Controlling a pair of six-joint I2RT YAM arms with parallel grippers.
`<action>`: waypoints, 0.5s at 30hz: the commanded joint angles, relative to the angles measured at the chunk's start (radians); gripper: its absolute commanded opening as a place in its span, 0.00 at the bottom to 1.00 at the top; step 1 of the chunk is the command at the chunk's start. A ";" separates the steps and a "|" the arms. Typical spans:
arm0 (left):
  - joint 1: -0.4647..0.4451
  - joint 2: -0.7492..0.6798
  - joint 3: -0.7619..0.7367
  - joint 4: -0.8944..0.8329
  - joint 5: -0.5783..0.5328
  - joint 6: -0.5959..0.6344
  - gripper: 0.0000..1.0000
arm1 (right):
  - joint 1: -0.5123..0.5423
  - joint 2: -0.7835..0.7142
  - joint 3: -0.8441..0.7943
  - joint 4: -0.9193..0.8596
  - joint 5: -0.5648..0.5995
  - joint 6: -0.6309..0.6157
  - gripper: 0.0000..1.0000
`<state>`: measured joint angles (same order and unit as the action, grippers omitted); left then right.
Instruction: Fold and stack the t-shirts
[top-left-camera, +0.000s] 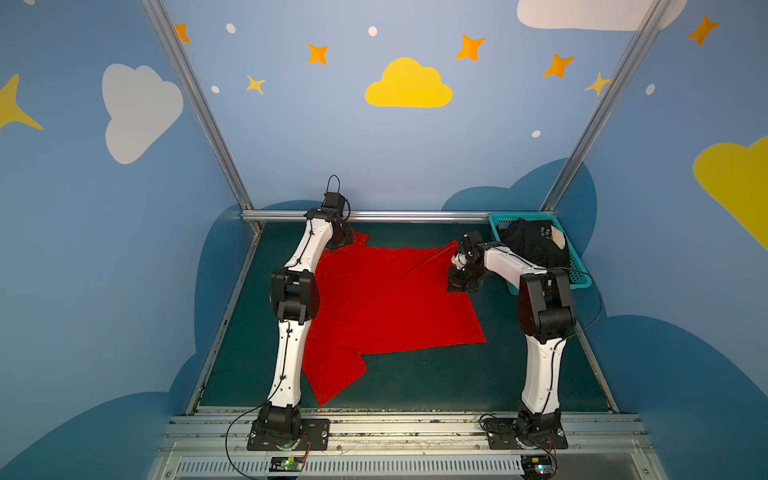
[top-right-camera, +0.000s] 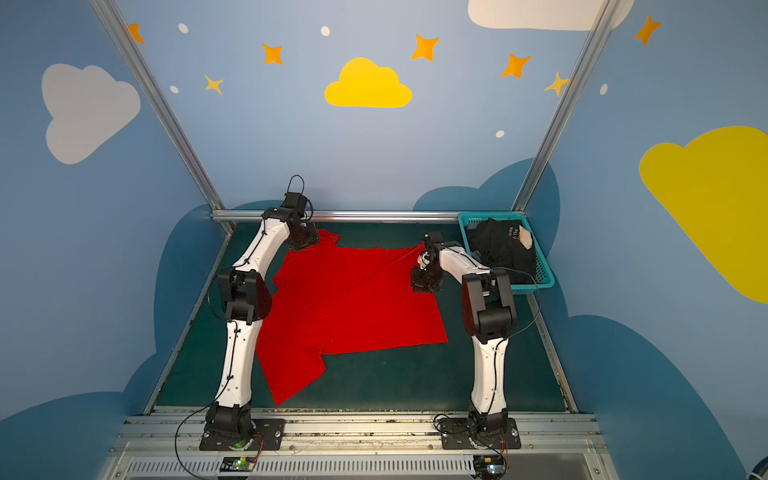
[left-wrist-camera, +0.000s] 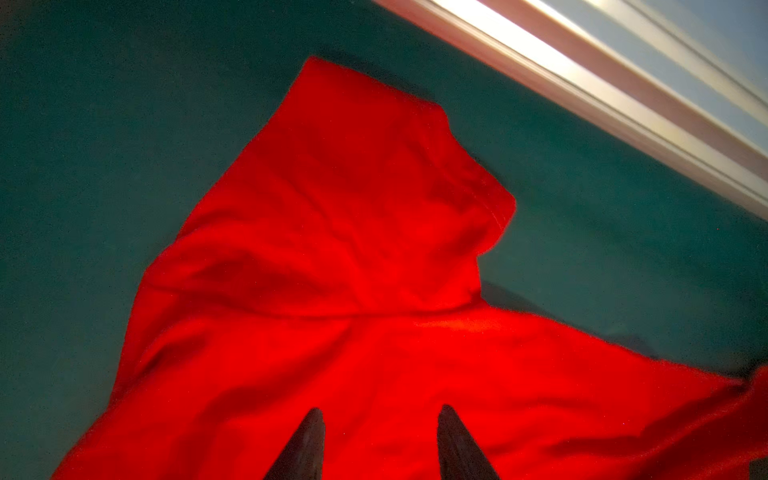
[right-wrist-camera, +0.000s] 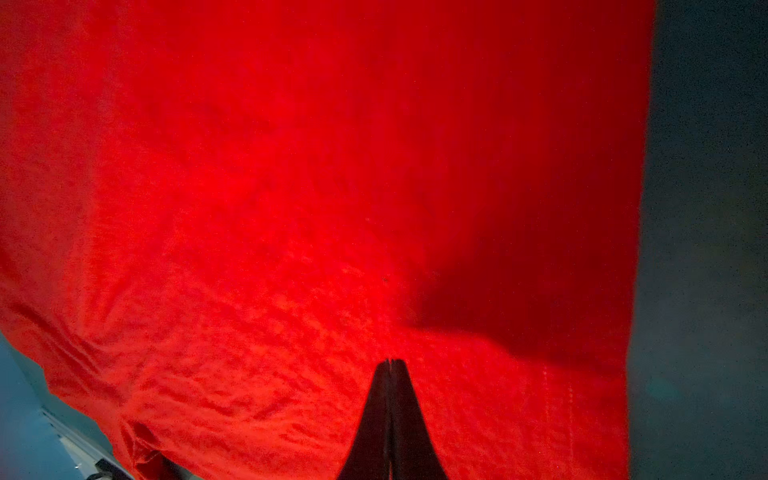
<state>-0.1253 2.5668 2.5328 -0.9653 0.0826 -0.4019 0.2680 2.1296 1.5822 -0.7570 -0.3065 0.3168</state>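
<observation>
Front rail: the ribbed aluminium rail (top-left-camera: 395, 428) runs along the near edge and carries both arms' black base plates.
Work surface: a dark green mat (top-left-camera: 436, 382).
Red shirt, location: the plain bright red cloth t-shirt (top-left-camera: 395, 307) (top-right-camera: 353, 307) lies spread on the mat between the two arms. Its left side is partly under the left arm.
Red shirt, look: not folded, mostly flat, and crooked to the table edges. One raised crease runs diagonally from the far right corner towards the middle. One sleeve (top-left-camera: 332, 374) points towards the near edge. The other sleeve (left-wrist-camera: 353, 187) lies rumpled at the far left, near the back rail.
Left gripper (left-wrist-camera: 380, 409): its dark fingers stand apart above the shirt by the far sleeve. Red cloth shows in the gap and nothing is gripped.
Right gripper (right-wrist-camera: 390, 360): the fingers are pressed together, tips over the shirt's far right part. Whether any cloth is pinched cannot be told.
Black shirts (top-left-camera: 528, 245): a heap with pale lettering and a beige patch (top-left-camera: 557, 239).
Basket: the teal plastic lattice basket (top-left-camera: 521, 216) sits in the far right corner and holds the black heap.
</observation>
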 joint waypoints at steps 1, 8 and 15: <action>0.012 0.045 0.054 0.074 0.072 -0.034 0.43 | 0.007 -0.040 -0.056 0.012 0.055 0.030 0.00; 0.054 0.112 0.026 0.174 0.077 -0.102 0.36 | 0.010 -0.099 -0.203 -0.003 0.138 0.056 0.05; 0.086 0.165 0.001 0.201 0.123 -0.168 0.35 | 0.031 -0.183 -0.347 -0.010 0.195 0.098 0.08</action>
<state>-0.0559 2.6968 2.5465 -0.7826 0.1814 -0.5301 0.2874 1.9533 1.2957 -0.6983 -0.1902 0.3878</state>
